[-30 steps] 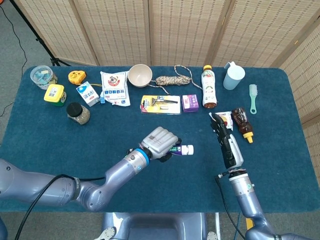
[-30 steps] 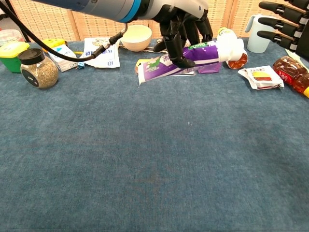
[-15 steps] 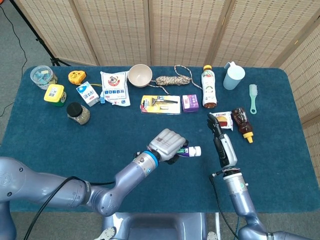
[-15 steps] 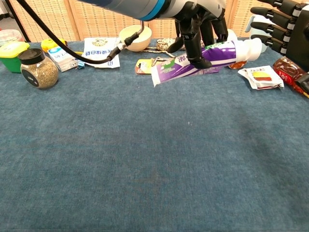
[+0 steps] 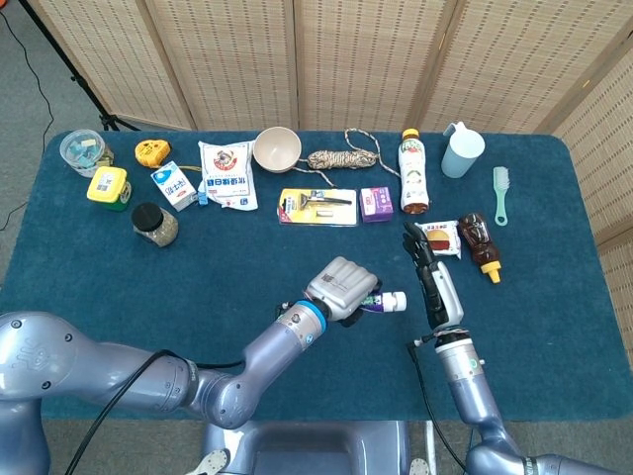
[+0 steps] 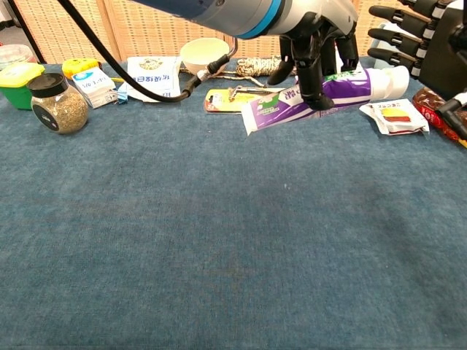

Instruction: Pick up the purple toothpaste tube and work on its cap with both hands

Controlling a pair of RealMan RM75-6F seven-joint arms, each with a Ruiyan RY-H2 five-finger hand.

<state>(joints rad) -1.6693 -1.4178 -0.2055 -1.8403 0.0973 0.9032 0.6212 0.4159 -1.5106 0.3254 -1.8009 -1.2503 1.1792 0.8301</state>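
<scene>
The tube [image 6: 321, 91] is up off the table, lying roughly level in mid-air with its white cap [image 6: 390, 76] pointing toward the robot's right. The left hand [image 5: 341, 289] is wrapped round the tube's middle, fingers curled over the top, a firm hold by the look of it. Just beside the cap waits the right hand [image 5: 432, 282], empty, fingers spread and stretched out, close to the cap but not touching it. To my eye the step in hand is closing that gap: the right hand should settle its fingers round the cap alone, while the left holds the body level and avoids squeezing hard enough to crumple it. Grabbing the tube's shoulder instead of the cap would risk twisting the whole tube. Behind lie a sachet [image 6: 394, 115], a razor pack [image 5: 317, 206] and a bowl [image 5: 277, 149].
</scene>
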